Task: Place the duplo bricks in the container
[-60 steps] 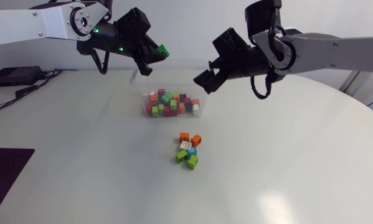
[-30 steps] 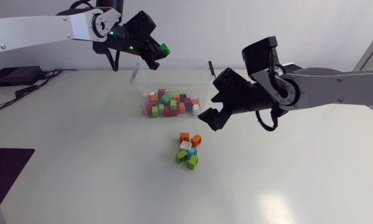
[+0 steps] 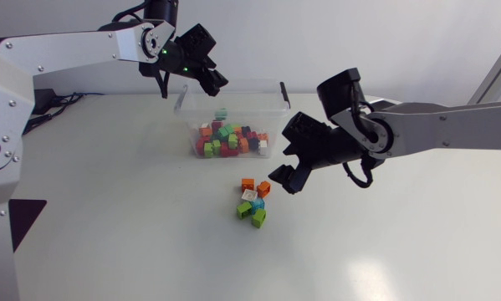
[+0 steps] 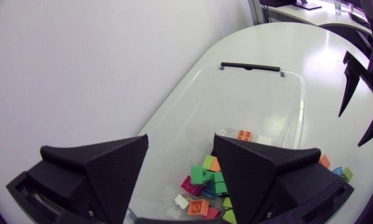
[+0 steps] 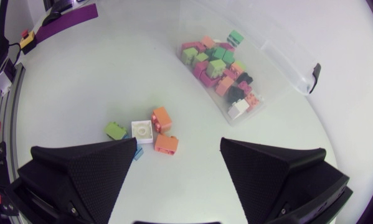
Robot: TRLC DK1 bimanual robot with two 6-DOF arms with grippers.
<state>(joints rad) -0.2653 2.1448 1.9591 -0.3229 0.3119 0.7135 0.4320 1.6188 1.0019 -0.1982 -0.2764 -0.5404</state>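
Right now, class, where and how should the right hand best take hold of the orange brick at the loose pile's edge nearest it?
Probably across its flat side walls, from above. The orange brick lies outermost, nothing against its side toward the open right hand; the white brick sits close behind, so a sideways approach looks awkward.

Container (image 3: pixel 252 90) on table (image 3: pixel 108 217), toward far side. Pile of duplo bricks (image 3: pixel 229 140) inside, at container's near end. Left gripper (image 3: pixel 214 81) above container's far left corner. Cluster of loose bricks (image 3: pixel 253 202) on table, just in front of container. Right gripper (image 3: pixel 288 170) above table, just right of cluster, in front of container's right end.
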